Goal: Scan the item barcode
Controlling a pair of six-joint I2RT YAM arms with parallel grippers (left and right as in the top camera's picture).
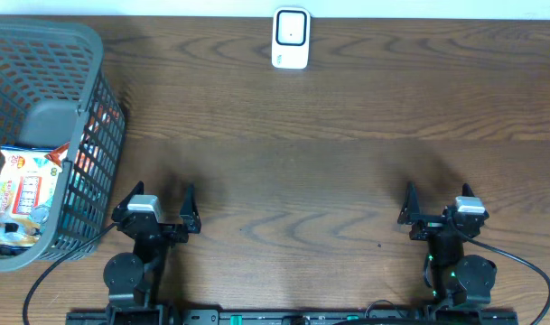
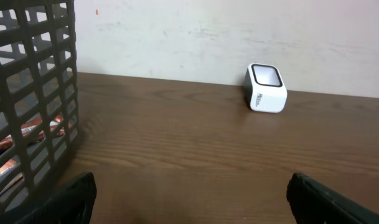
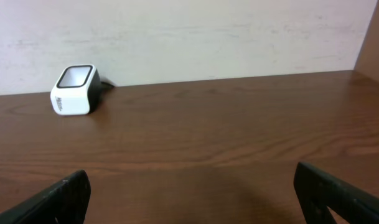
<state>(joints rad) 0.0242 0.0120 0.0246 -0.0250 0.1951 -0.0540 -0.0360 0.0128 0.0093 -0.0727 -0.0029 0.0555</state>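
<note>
The surface is showing dark brown wood grain. The left basket is showing a grey lattice, its packet yellow, red and white, and the far scanner white and black.

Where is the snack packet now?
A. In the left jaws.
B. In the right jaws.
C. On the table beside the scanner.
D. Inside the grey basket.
D: the snack packet lies inside the grey basket, far from the white scanner.
</note>
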